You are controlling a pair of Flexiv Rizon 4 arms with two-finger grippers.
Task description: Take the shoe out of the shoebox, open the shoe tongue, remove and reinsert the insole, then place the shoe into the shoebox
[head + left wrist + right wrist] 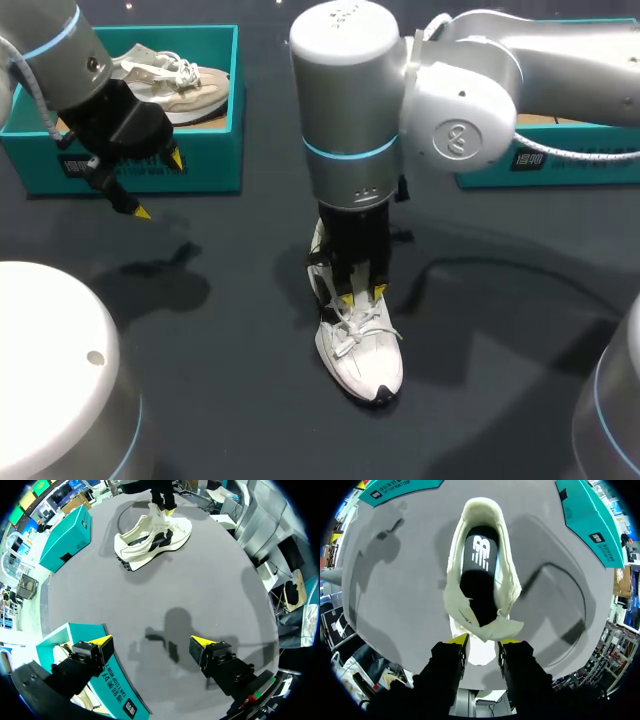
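Observation:
A white sneaker point(360, 360) stands on the dark table, toe toward the front edge. Its black insole point(480, 560) lies inside, and the tongue point(485, 627) is pulled up from the opening. My right gripper point(362, 296) comes straight down onto the laces, and in the right wrist view its fingers point(457, 641) pinch the tongue from both sides. My left gripper point(158, 185) hangs open above the table in front of the left shoebox point(200, 165). From the left wrist view the sneaker point(150, 537) lies far ahead of the open left gripper point(151, 641).
The teal left shoebox holds another pale shoe point(170, 75). A second teal box point(560, 165) stands at the back right behind my right arm. Silver arm bases fill the near left point(60, 370) and near right point(610, 410) corners.

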